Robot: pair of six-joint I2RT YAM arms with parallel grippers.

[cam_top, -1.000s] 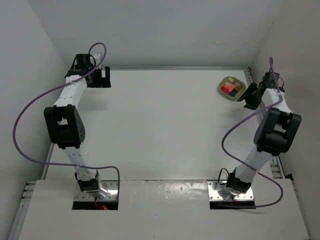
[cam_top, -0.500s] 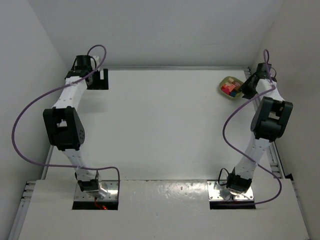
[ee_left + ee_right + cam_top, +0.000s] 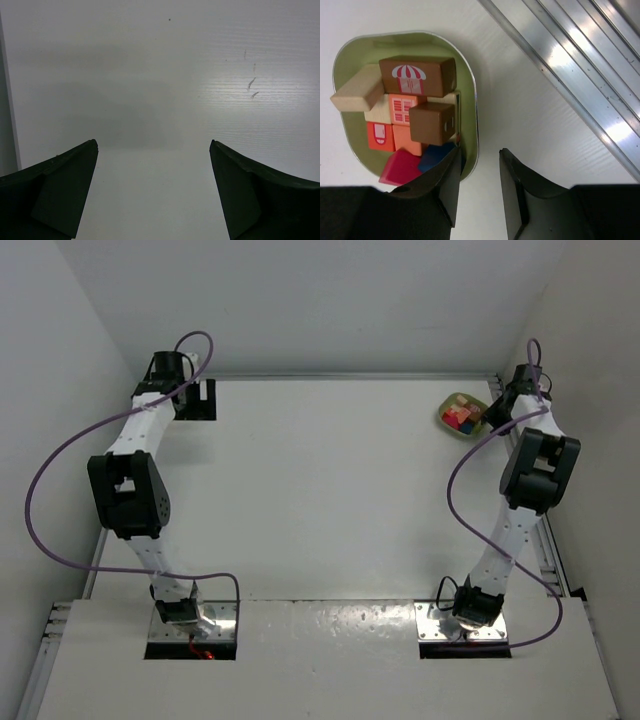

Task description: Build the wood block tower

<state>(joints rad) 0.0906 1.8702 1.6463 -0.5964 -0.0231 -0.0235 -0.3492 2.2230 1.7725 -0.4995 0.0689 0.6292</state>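
Fingers [image 3: 445, 192] of your right gripper [image 3: 479, 152] stand a narrow gap apart and clamp nothing. One tip hangs inside the green bowl [image 3: 466, 75], just over a dark blue block [image 3: 436, 156]. The other tip is outside it above the table [image 3: 510, 100], and the rim runs between them. The wood blocks [image 3: 402, 110] lie heaped in that bowl at the far right corner, near the metal rail [image 3: 580, 50]. No block shows out on the table, so I judge you are at the first pick and stacking has not begun. Your left gripper [image 3: 152, 145] hangs over the table at the far left, fingers wide apart and holding nothing. Next you need both right tips inside the bowl, astride a single block. The small brown cube [image 3: 431, 122] on top looks the easiest to reach. With the fingers straddling the rim as they do now, closing would likely pinch the bowl wall and drag it.
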